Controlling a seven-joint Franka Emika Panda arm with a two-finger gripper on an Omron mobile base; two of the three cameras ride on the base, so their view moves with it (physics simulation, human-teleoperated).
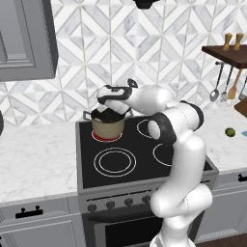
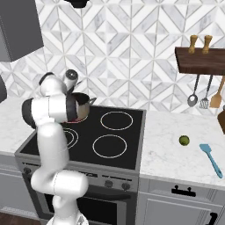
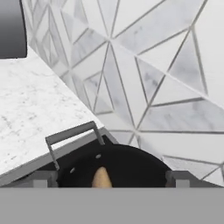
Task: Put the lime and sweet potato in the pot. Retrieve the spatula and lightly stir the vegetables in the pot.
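Left base view: one pot (image 1: 107,126) stands on the rear left burner of the stove (image 1: 140,166), which shows four ring burners. The gripper (image 1: 110,107) hangs just above the pot's mouth; whether its fingers are apart or together cannot be told here. One lime (image 1: 230,131) lies on the counter (image 1: 226,147) right of the stove, well apart from the pot. It is small, round and likely firm and smooth, so it could roll; a grip across its middle looks safest.

Right base view: the same single lime (image 2: 184,140) sits on the counter, and near it lies one blue spatula (image 2: 211,159), flat, blade toward the stove. It looks light and stiff, and its long handle seems the natural place to take hold. Several utensils (image 2: 203,94) hang under a wooden shelf (image 2: 200,60) that carries two small shakers (image 2: 199,43).

Hand view: the camera looks down at the pot's dark inside (image 3: 127,168) and one grey side handle (image 3: 72,134). An orange tapered shape (image 3: 101,178), probably the sweet potato, shows in the pot. The fingers show far apart at the bottom edge, so the gripper is open.
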